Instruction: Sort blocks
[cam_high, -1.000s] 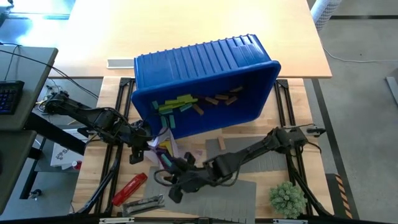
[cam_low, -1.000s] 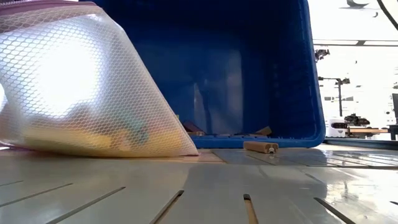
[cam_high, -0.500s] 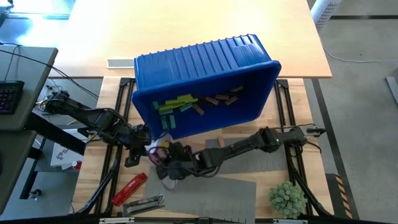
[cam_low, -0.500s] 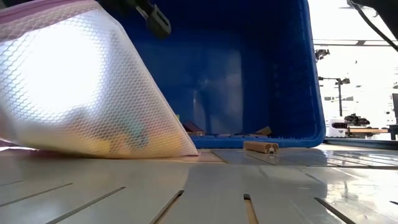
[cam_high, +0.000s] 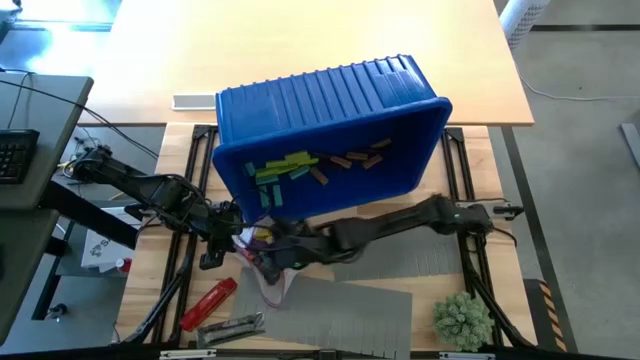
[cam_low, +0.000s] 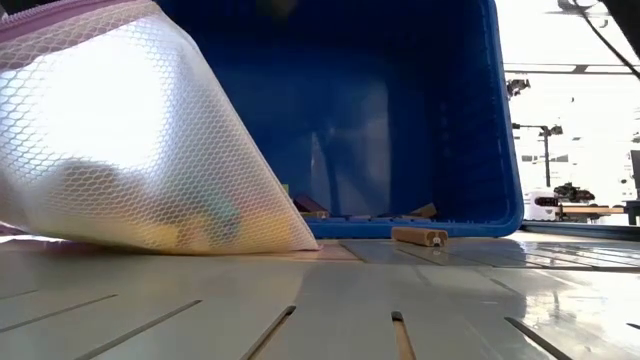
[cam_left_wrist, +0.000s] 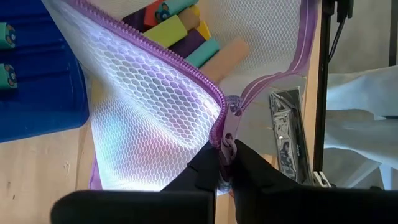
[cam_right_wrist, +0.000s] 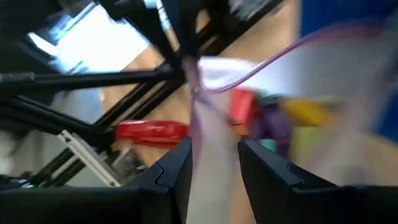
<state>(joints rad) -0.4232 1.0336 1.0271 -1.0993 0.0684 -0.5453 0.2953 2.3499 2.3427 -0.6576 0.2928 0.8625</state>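
Nearest the low camera, a clear mesh pouch (cam_low: 130, 140) with a purple zipper lies on the table (cam_low: 330, 300), holding blocks (cam_left_wrist: 186, 37) in yellow-green, purple, teal and tan. The left gripper (cam_left_wrist: 226, 163) is pressed together, pinching the pouch's zipper pull (cam_left_wrist: 229, 127). The right gripper (cam_right_wrist: 214, 158) is at the pouch mouth beside it, fingers spread on either side of the mesh edge without clamping it.

Behind the pouch, a blue bin (cam_high: 330, 120) lies tipped on its side, open toward the arms. Inside it rest yellow-green and teal blocks (cam_high: 280, 168) in a cluster and several tan blocks (cam_high: 355, 158) apart from them. One tan block (cam_low: 420, 236) lies on the table just outside the bin's rim. A red tool (cam_high: 208, 303) lies near the table's front left.

Compared with a second ago, the right arm has moved from the grey mat (cam_high: 350, 310) toward the pouch, and its fingers have parted. The left gripper keeps its hold; the bin's contents are unchanged.
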